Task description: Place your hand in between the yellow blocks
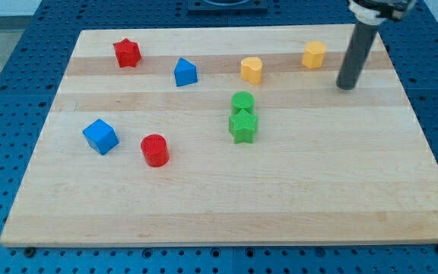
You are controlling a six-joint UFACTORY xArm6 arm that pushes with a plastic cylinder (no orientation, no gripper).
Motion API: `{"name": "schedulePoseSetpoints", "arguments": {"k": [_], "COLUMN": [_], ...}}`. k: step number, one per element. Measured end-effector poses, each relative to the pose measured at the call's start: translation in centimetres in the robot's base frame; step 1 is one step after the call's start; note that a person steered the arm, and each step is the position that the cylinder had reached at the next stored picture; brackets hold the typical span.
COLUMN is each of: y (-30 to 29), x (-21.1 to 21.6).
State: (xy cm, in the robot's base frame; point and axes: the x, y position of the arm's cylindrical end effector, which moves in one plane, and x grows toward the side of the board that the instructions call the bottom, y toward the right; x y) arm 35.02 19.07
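Observation:
Two yellow blocks sit near the view's top right of the wooden board point(219, 190): a yellow heart-shaped block point(252, 70) and a yellow hexagonal block point(314, 55) to its right. My tip point(346, 86) touches the board to the right of the yellow hexagonal block and a little lower, apart from it. The rod rises toward the view's top right. The gap between the two yellow blocks lies to the left of my tip.
A red star block point(127, 52) and a blue pentagon-like block point(185, 72) lie at the top left. A green cylinder point(242, 101) touches a green star block point(243, 125) in the middle. A blue cube point(100, 136) and a red cylinder point(155, 150) lie at the left.

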Motion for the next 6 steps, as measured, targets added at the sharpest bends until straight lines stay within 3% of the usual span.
{"name": "schedulePoseSetpoints", "arguments": {"k": [2, 4, 6], "y": [-0.5, -9.2, -12.9], "x": [-2.0, -4.5, -6.6]}}
